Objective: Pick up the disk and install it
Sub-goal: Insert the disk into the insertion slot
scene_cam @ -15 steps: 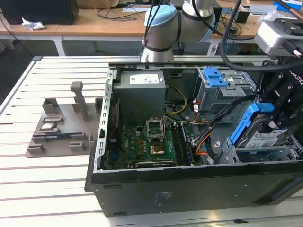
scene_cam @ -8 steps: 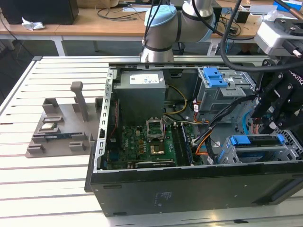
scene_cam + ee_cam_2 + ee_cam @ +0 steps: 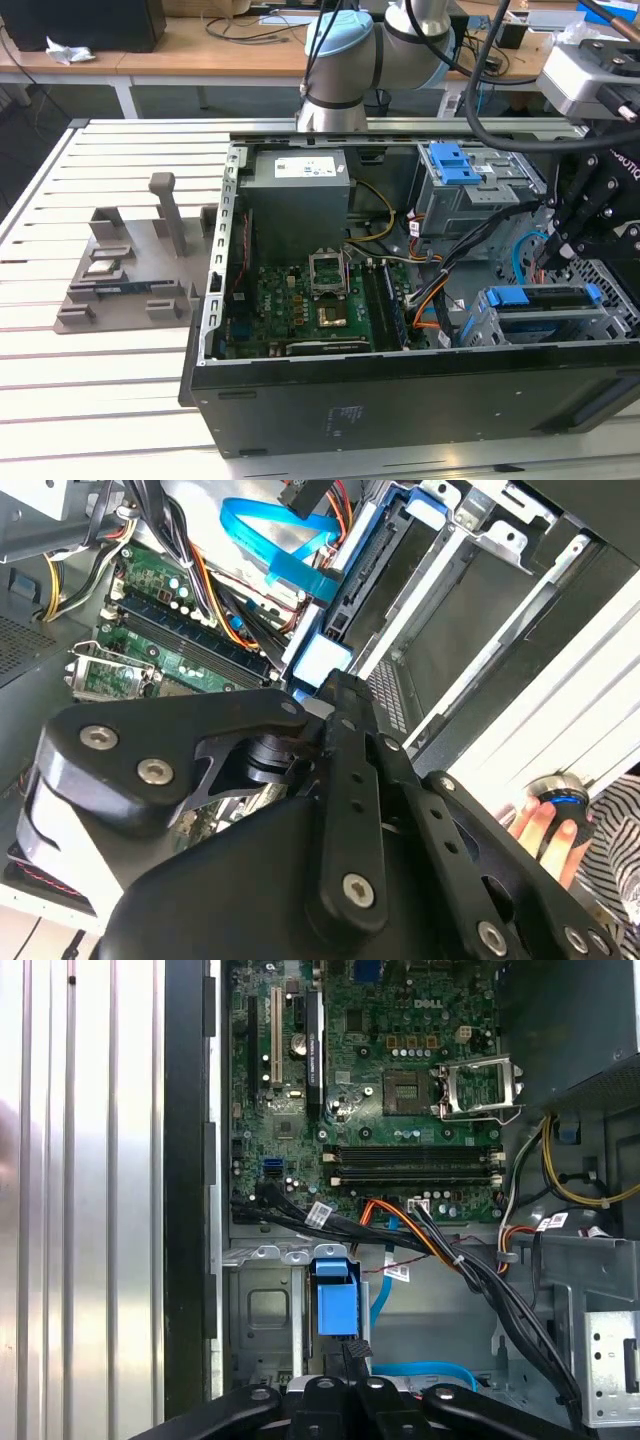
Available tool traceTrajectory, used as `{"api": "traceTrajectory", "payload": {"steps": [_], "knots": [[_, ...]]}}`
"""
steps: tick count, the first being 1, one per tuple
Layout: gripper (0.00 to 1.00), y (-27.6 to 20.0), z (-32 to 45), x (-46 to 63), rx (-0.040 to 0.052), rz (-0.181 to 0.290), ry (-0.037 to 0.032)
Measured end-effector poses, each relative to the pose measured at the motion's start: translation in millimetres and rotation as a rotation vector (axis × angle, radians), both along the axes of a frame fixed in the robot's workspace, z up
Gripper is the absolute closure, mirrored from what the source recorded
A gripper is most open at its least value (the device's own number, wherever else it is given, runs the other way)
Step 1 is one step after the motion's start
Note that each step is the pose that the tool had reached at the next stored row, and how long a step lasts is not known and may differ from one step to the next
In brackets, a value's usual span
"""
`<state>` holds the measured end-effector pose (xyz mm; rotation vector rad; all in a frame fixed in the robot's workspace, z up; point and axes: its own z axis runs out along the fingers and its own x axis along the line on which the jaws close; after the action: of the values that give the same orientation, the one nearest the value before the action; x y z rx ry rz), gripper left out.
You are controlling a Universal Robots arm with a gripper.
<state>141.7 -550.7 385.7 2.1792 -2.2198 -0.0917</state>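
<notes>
We see a silver-grey arm (image 3: 400, 35) with pale blue joint caps, black cables trailing along it, and a matte black tool (image 3: 330, 810) with silver screws.

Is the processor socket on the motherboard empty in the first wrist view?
Yes, the processor socket on the motherboard stands open, with no cooler over it.

Little print resolves well enough to read out. Carriers of print:
- power-supply box (image 3: 297, 185): white sticker on top, with dark lines too small to make out.
- case side wall (image 3: 400, 400): small white label near its lower edge, illegible.
- motherboard (image 3: 400, 1080): white silk-screen marks near the CPU socket (image 3: 478, 1085) and slots.
- cable tags (image 3: 318, 1213): small white flags with tiny print, unreadable.
</notes>
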Motion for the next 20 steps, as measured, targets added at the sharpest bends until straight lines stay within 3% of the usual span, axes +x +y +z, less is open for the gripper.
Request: {"api": "traceTrajectory", "payload": {"steps": [9, 12, 15, 20], "knots": [[0.89, 0.4, -0.3, 1.1, -0.0004, 0.0, 0.0], [0.89, 3.3, -0.2, 7.4, -0.0092, 0.0, 0.0], [0.89, 8.8, -0.4, 25.3, -0.0134, 0.0, 0.0003], [0.89, 14.6, -2.0, 45.4, -0.0218, 0.0, 0.0016]]}}
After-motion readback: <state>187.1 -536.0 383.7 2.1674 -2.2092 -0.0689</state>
